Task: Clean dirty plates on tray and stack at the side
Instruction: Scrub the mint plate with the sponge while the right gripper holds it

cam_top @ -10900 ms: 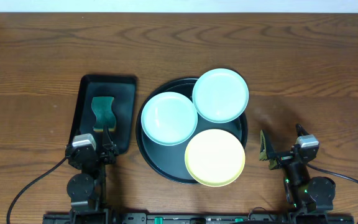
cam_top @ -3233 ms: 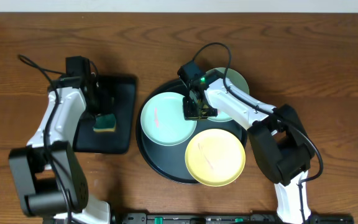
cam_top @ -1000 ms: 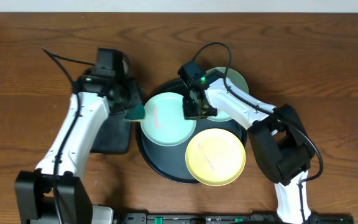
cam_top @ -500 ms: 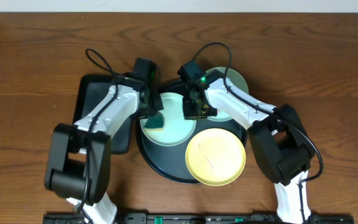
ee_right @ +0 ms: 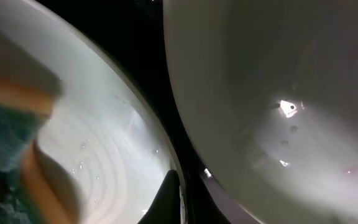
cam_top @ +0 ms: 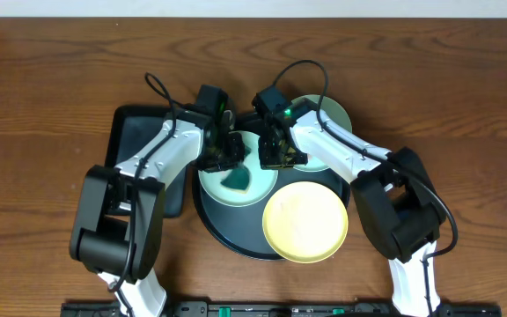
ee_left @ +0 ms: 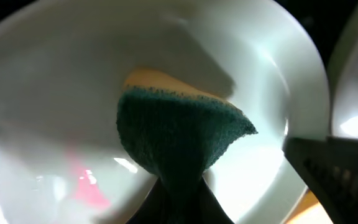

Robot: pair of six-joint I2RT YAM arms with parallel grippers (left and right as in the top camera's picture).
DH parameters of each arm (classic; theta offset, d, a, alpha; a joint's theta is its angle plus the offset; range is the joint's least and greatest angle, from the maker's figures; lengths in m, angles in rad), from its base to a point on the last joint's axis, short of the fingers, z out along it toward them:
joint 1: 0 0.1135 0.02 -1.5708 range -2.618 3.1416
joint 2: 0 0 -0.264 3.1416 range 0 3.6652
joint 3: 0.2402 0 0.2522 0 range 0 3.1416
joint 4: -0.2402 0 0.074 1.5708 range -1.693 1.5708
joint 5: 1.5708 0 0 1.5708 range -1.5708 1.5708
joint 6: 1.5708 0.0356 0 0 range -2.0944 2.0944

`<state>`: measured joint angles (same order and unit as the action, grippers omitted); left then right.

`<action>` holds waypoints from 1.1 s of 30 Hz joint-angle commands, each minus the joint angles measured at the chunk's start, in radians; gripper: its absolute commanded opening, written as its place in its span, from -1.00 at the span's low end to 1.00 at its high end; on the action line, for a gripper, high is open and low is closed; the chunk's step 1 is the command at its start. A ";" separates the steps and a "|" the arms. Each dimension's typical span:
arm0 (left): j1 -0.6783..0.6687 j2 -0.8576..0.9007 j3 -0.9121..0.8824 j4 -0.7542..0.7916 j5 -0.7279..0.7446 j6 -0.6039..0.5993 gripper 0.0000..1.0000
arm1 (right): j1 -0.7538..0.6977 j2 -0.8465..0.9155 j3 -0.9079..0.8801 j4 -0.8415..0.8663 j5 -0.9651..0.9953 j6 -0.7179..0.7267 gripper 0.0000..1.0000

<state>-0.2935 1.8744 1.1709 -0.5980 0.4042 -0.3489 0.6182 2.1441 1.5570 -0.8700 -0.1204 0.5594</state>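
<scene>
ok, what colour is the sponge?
The sponge is dark green with a yellow backing, clearest in left wrist view.

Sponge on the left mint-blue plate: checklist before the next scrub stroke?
1. Sponge held by left gripper: ok, pinched at its near end in the left wrist view.
2. Sponge resting on the mint-blue plate: ok.
3. Plate clean: not ok, a pink smear shows beside the sponge.
4. Right gripper steadying the plate: cannot tell. It sits at the plate's right rim, but the clamp is not visible.
5. Plate inside the round black tray: ok.
6. Room for the stroke: cannot tell, because the yellow plate lies close by.
</scene>
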 commanded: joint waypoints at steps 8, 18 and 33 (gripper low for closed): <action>0.019 0.014 -0.010 -0.056 -0.400 -0.301 -0.85 | -0.080 0.035 -0.028 -0.006 -0.214 0.045 -0.98; 0.013 0.014 -0.010 -0.036 -0.001 0.018 -0.85 | -0.116 0.035 -0.140 0.096 -0.367 0.019 -0.98; 0.013 0.006 0.008 -0.005 -0.577 -0.249 -0.86 | -0.113 0.035 -0.140 0.100 -0.366 0.008 -0.97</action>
<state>-0.2947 1.8702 1.1732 -0.5762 0.1127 -0.4847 0.4957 2.1399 1.4532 -0.7650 -0.4751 0.5694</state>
